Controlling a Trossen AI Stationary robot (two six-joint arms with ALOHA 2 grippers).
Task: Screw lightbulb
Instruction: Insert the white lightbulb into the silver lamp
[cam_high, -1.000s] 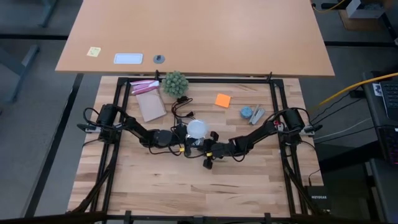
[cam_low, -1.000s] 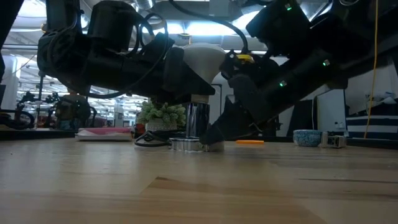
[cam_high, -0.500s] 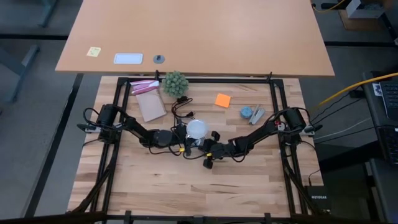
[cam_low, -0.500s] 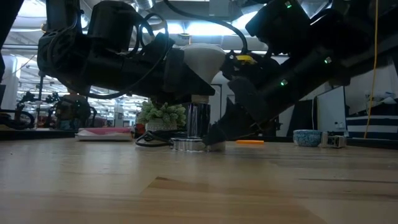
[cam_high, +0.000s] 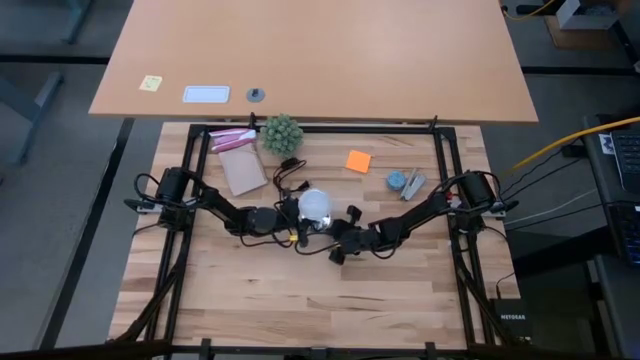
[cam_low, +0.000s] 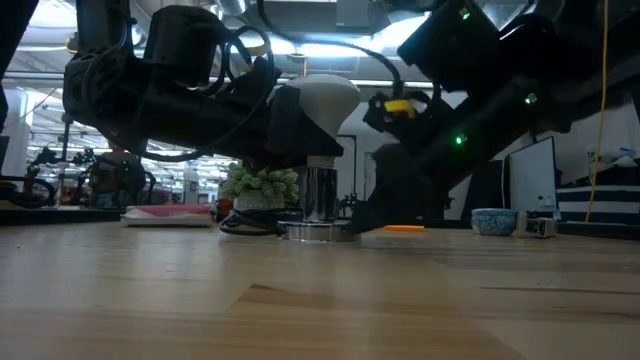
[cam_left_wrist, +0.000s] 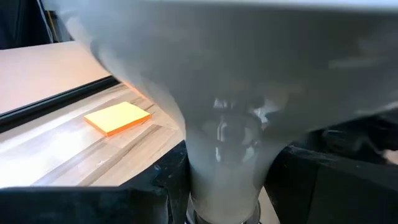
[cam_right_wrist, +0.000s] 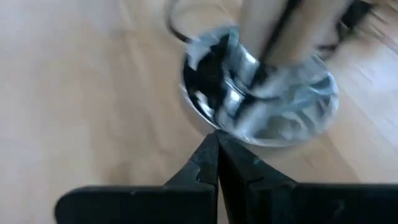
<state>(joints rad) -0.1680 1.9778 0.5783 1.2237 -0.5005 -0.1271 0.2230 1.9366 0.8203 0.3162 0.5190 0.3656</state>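
The lightbulb (cam_low: 326, 98), a frosted white globe, stands upright with its silvery screw end (cam_low: 320, 192) down in the round socket disc (cam_low: 318, 230) on the wooden table. My left gripper (cam_low: 305, 150) comes in from the table's left and is closed around the bulb (cam_high: 316, 205). My right gripper (cam_right_wrist: 217, 152) comes from the right, fingers shut, with its tips at the disc's (cam_right_wrist: 261, 106) rim. The disc's black cord (cam_high: 293, 176) trails toward the far side. My left gripper pinches the bulb's narrowing neck (cam_left_wrist: 224, 158) between its two fingers (cam_left_wrist: 158, 186), just above the screw end. The fingers come nearly level from the table's left. The bulb stands upright, globe up, its metal end in the socket disc. My right gripper's shut fingertips (cam_right_wrist: 216, 138) rest against the near rim of the socket disc (cam_right_wrist: 214, 127), slanting down from the table's right. The disc lies flat on the table.
A spiky green ball plant (cam_high: 281, 132), a pink packet and brown card (cam_high: 240, 165) lie at the far left. An orange sticky note (cam_high: 358, 160) and a small blue object (cam_high: 398, 181) lie at the far right. The table's near half is bare wood (cam_high: 300, 300).
My right gripper has tipped and turned at the wrist, and its shut tips have drawn slightly toward the table's right while staying at the disc's rim. The bulb and my left gripper have kept still.
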